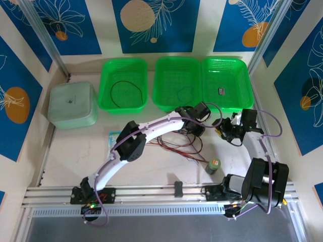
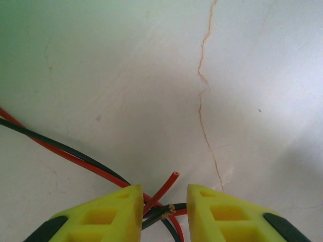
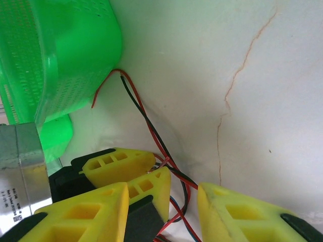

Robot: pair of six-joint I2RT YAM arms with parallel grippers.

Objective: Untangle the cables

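- At mid-counter (image 1: pixel 75 151), just in front of the green baskets (image 1: pixel 123 83), the cables (image 1: pixel 176 143) lay in a loose red-and-black tangle beside the left arm.
- The left hand (image 1: pixel 195 127) was down at the tangle's far right end.
- Its yellow fingers (image 2: pixel 103 217) stood narrowly apart, with a red cable (image 2: pixel 75 159) and a black cable (image 2: pixel 60 146) running between them. Neither was visibly pinched.
- A cut red end (image 2: pixel 174 174) poked up between those fingers.
- The right hand (image 1: pixel 223 130) sat just beside the left one, almost nose to nose.
- Its jaws were moderately wide and holding nothing, and the red and black strands lay below, beyond the gap.
- Further back, a black loop (image 1: pixel 126 93) lay in the left basket and a blue-grey cable (image 1: pixel 184 92) in the middle one.
- A small green can (image 1: pixel 213 165) stood upright near the right arm's base, apart from the tangle.
- A pale lidded box (image 1: pixel 73 105) sat left of the baskets.
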